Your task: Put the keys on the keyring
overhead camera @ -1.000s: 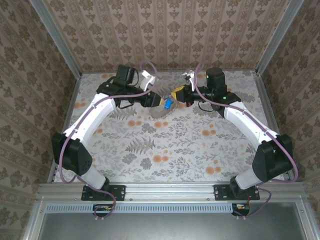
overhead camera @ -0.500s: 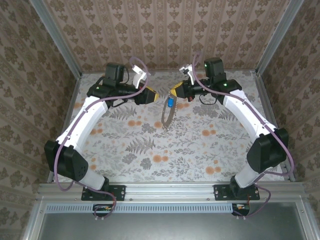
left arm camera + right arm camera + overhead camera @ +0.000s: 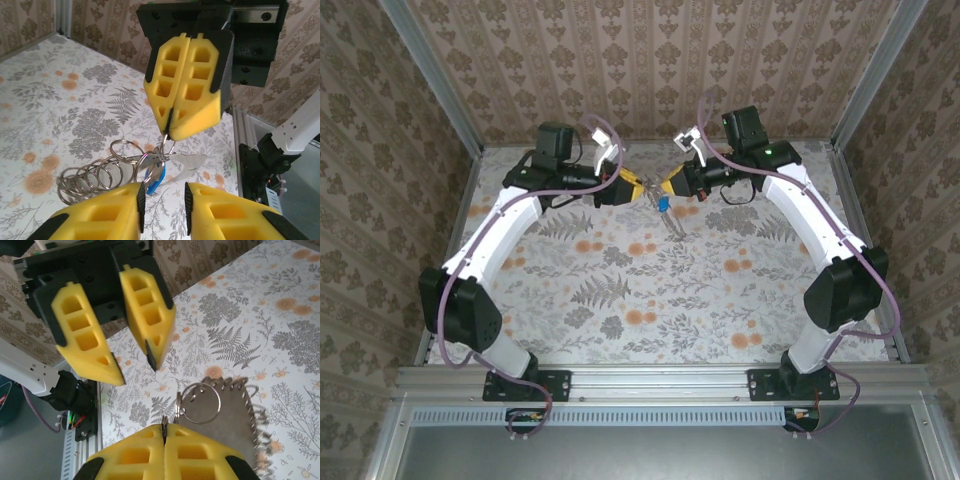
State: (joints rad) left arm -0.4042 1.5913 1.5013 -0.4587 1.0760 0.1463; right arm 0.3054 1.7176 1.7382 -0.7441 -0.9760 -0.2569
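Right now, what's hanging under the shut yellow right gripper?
A chain of silvery metal rings and a small blue-headed key, above the floral tabletop. The key's attachment is hidden among overlapping loops.

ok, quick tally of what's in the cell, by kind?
arms: 2, left arm and right arm
pincers: 2, left pincer open, right pincer shut
keyring: 1, pinched by the right pincer
blue key set: 1
total: 6
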